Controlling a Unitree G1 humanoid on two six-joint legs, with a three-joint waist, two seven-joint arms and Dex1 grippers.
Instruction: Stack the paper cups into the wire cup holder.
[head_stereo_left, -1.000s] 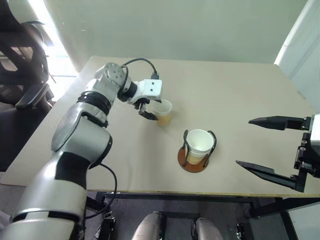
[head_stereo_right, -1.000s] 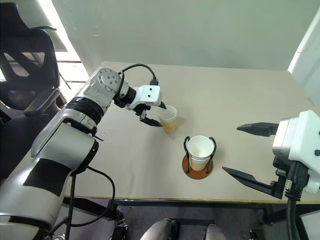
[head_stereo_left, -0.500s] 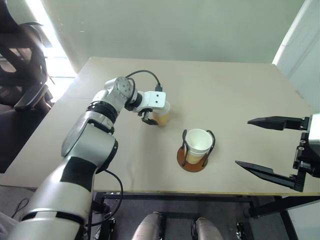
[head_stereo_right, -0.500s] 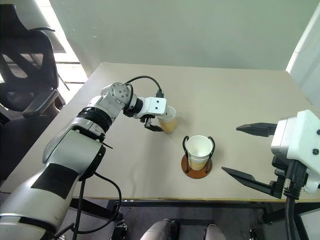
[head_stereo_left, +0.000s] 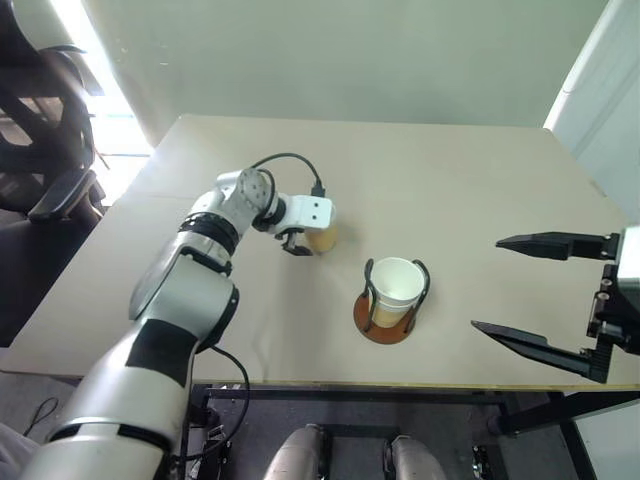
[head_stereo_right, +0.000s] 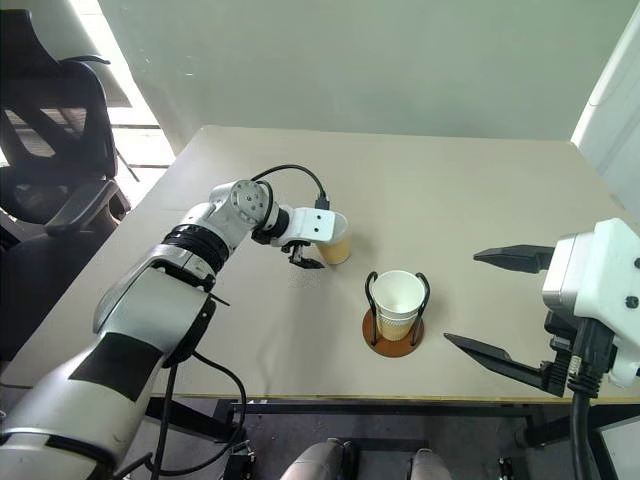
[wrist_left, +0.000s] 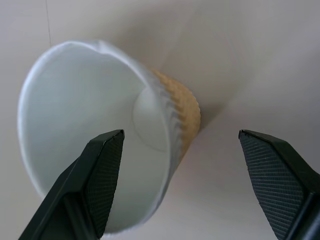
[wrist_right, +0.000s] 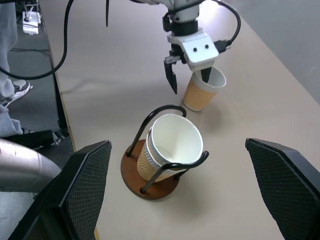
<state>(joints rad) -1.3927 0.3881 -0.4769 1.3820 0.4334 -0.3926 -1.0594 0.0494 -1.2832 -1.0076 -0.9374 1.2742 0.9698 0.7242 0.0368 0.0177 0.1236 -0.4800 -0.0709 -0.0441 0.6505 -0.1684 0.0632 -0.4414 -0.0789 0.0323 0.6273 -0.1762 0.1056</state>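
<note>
From the head views, the left claw (head_stereo_right: 305, 252) has been brought lower over the last second and is now set around the loose paper cup (head_stereo_right: 336, 240), which stands upright on the table (head_stereo_left: 450, 180) just far and left of the wire cup holder (head_stereo_left: 388, 318). Its fingers are spread wide, one dipped inside the rim and one outside the near wall, so nothing is gripped yet; the closing squeeze looks like the next move. The holder has not been shifted, and cups are already nested in it (head_stereo_left: 397, 285). The right claw (head_stereo_left: 545, 292) is parked wide open and empty at the near right edge, unmoved. In the left wrist view, the cup (wrist_left: 105, 135) is seen from above with its white inside and ribbed tan wall, one finger (wrist_left: 100, 175) over the mouth and the other (wrist_left: 275, 175) well clear of the outside, a gap the head views hide behind the wrist. In the right wrist view, the nested cups (wrist_right: 170, 145) are seen side-on: at least two in the holder (wrist_right: 150, 175), which can't be counted from overhead.
</note>
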